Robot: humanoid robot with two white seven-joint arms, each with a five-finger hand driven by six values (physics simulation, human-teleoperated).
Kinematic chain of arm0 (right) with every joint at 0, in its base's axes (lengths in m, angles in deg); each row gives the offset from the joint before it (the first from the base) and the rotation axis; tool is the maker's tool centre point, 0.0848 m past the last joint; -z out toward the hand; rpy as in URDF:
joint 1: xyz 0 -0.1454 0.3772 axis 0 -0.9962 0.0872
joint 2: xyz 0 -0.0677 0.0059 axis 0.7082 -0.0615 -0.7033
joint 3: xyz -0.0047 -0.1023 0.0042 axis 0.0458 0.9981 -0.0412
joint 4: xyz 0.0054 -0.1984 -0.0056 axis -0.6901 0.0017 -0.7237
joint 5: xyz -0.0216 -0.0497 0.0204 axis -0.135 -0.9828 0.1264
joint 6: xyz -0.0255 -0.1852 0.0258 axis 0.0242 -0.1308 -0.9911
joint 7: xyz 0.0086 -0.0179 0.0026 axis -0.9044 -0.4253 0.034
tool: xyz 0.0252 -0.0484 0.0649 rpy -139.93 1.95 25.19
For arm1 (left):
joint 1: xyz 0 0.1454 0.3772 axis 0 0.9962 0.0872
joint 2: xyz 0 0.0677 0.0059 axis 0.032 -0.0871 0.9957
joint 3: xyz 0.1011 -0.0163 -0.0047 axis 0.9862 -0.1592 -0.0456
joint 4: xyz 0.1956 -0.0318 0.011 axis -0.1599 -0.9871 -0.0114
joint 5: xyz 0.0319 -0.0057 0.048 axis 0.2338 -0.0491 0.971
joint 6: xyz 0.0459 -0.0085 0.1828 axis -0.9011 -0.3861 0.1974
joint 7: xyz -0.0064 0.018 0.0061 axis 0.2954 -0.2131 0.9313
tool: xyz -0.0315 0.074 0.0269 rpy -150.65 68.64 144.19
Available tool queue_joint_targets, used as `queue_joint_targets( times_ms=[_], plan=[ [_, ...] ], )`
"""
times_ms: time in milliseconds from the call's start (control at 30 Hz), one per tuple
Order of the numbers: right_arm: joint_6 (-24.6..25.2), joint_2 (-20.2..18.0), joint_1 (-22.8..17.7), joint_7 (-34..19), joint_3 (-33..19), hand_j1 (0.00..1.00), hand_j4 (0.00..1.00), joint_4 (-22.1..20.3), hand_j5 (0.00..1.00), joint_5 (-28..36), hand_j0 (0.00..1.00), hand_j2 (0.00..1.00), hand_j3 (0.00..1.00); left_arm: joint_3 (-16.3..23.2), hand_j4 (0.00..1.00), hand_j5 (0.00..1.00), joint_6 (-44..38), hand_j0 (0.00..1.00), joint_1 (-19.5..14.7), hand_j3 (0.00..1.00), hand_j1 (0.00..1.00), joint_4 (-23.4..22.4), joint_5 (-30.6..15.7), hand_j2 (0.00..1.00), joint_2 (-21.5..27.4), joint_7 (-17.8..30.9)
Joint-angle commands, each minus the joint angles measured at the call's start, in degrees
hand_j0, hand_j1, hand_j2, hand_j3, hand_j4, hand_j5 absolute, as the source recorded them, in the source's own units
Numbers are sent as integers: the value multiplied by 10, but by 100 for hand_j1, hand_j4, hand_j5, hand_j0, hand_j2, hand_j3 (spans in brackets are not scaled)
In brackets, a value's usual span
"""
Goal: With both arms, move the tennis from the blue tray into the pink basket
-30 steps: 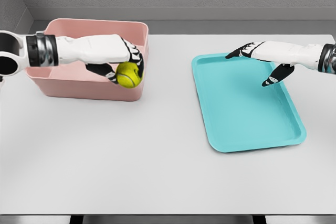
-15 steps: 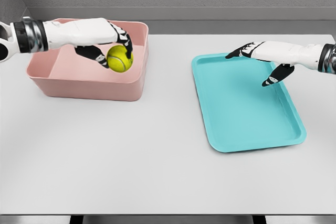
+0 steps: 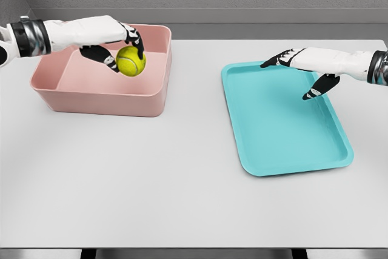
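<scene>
Nearest you, the white counter (image 3: 151, 174) carries the blue tray (image 3: 285, 125), with your right hand (image 3: 303, 68) hovering over its far end, fingers spread and holding nothing. Farther back, your left hand (image 3: 115, 40) grips the tennis ball (image 3: 131, 60) above the pink basket (image 3: 103, 95).

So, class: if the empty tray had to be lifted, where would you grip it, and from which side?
Grip the raised rim of the tray on a long edge, since the flat base offers no hold. Come from the right side, where the open right hand hovers over the far corner. The left hand holds the ball.
</scene>
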State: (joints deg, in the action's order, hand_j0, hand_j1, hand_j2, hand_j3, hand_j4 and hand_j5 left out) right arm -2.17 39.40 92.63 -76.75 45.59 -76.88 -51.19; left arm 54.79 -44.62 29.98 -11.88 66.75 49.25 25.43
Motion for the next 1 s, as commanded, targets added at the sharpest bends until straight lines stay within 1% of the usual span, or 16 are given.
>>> queue_joint_targets(
  times_ms=[0, 33, 67, 133, 233, 300, 367, 400, 433, 467, 500, 567, 667, 767, 833, 967],
  plan=[
    [2, -1, 0, 0, -1, 100, 100, 0, 100, 4, 100, 100, 100, -9, 62, 62, -3, 62, 0, 62, 62, -2, -4, 62, 0, -2],
    [2, -1, 0, 0, -1, 100, 100, 0, 100, 4, 100, 100, 100, -11, 74, 74, -3, 74, 0, 74, 74, -2, -4, 74, 1, -3],
    [2, -1, 0, 0, -1, 100, 100, 1, 100, 4, 100, 100, 100, -11, 81, 81, -3, 81, 0, 81, 81, -2, -3, 81, 0, -3],
    [2, -1, 0, 0, -1, 100, 100, 0, 100, 4, 100, 100, 100, -11, 85, 85, -3, 85, 0, 85, 85, -2, -2, 85, 1, -17],
    [2, -1, 0, 0, -1, 100, 100, 0, 100, 4, 100, 100, 100, -10, 84, 84, -3, 84, 1, 84, 84, 0, -3, 84, 4, -17],
    [2, -1, 0, 0, -1, 100, 100, 0, 100, 4, 100, 100, 100, -10, 85, 85, -1, 85, 7, 85, 85, 15, -6, 85, 11, -17],
    [2, -1, 0, 0, -1, 100, 100, 0, 100, 4, 100, 100, 100, -11, 91, 91, -1, 91, 9, 91, 91, 42, -9, 91, 29, -17],
    [2, -1, 0, 0, -1, 100, 100, 0, 100, 4, 100, 100, 100, -11, 97, 97, -1, 97, 11, 97, 97, 57, -10, 97, 37, -17],
    [2, -1, 0, 0, -1, 100, 100, 0, 100, 4, 100, 100, 100, -10, 100, 100, -1, 100, 12, 100, 100, 73, -19, 100, 40, -17],
    [2, -1, 0, 0, -1, 100, 100, 0, 100, 4, 100, 100, 100, -10, 100, 100, -1, 100, 12, 100, 100, 92, -33, 100, 64, -18],
    [2, -1, 0, 0, -1, 100, 100, 0, 100, 4, 100, 100, 100, -11, 100, 100, -1, 100, 25, 100, 100, 116, -46, 100, 84, -17],
    [2, -1, 0, 0, -1, 100, 100, 0, 100, 4, 100, 100, 100, -10, 100, 100, -1, 100, 36, 100, 100, 143, -55, 100, 113, -17],
    [2, -1, 0, 0, -1, 100, 100, 0, 100, 4, 100, 100, 100, -10, 100, 100, -1, 100, 38, 100, 100, 146, -59, 100, 139, -18],
    [2, -1, 0, 0, -1, 100, 100, 0, 100, 4, 100, 100, 100, -11, 100, 100, -1, 100, 53, 100, 100, 158, -60, 100, 167, -24],
    [2, -1, 0, 0, -1, 100, 100, 0, 100, 4, 100, 100, 100, -11, 100, 100, -1, 100, 59, 100, 100, 158, -60, 100, 176, -52],
    [2, -1, 0, 0, -1, 100, 100, 0, 100, 4, 100, 100, 100, -11, 100, 100, -1, 100, 72, 100, 100, 157, -59, 100, 179, -52]
  ],
)
